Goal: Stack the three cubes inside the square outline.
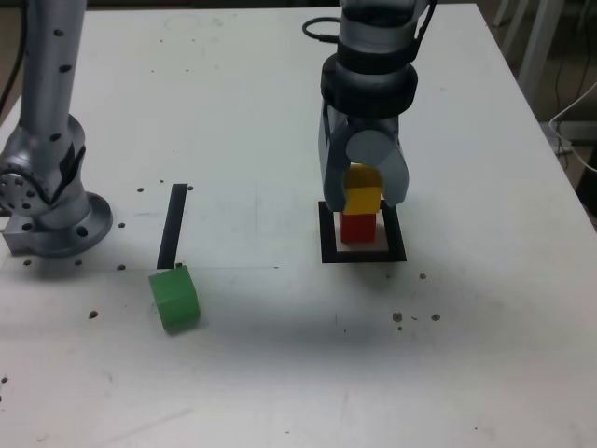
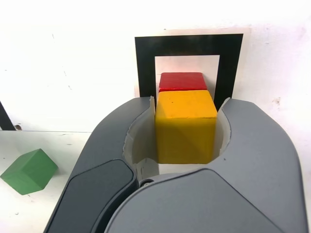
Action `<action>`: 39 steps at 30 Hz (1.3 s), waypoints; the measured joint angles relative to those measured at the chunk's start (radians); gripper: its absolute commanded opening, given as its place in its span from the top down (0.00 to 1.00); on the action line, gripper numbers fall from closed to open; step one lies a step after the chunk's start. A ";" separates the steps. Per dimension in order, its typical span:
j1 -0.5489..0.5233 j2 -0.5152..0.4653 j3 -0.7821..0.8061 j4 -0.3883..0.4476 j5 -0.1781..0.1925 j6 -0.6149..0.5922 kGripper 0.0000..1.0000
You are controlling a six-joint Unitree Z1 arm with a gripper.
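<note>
Your gripper (image 1: 362, 200) points down over the square outline (image 1: 328, 245) and is clamped on the yellow cube (image 1: 363, 192); in the wrist view the two jaws press its opposite sides, with the cube's front face and top edge showing between them (image 2: 186, 127).

The red cube (image 1: 357, 227) sits inside the outline's white centre, directly under the yellow one. From the exterior view the yellow cube appears to rest on or just above the red one; you cannot tell whether they touch. In the wrist view the red cube (image 2: 182, 81) shows just beyond the yellow cube's top edge, within the outline (image 2: 146, 68), and the two line up closely.

The green cube (image 1: 174, 298) lies on the desk (image 1: 280, 373) well apart from the gripper, toward the exterior view's left, turned at an angle. It sits just at the near end of a narrow black strip (image 1: 173, 224). The wrist view shows it (image 2: 29, 171) off to the side of the gripper's housing, also skewed.

The arm's base (image 1: 51, 201) stands at the exterior view's left edge.
</note>
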 measured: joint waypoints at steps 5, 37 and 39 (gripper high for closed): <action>-0.001 0.000 0.001 0.000 -0.001 0.000 0.56; -0.043 -0.137 0.056 0.072 0.002 0.007 0.01; -0.051 -0.164 0.081 0.082 -0.001 0.007 0.01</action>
